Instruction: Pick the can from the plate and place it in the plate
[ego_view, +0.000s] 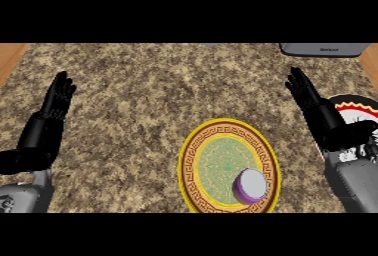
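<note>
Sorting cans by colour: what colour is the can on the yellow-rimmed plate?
Purple sides with a pale grey top, seen in the head view: can.

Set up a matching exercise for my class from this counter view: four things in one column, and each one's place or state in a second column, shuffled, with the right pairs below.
Column one:
1. can
2. yellow-rimmed plate
3. left hand
4. black-and-white plate

Column two:
A. at the view's right edge, partly hidden behind the right hand
B. open, fingers up, at the view's left
C. standing on the lower right part of a plate
D. on the counter, between the two forearms

Pairs: 1-C, 2-D, 3-B, 4-A
</note>
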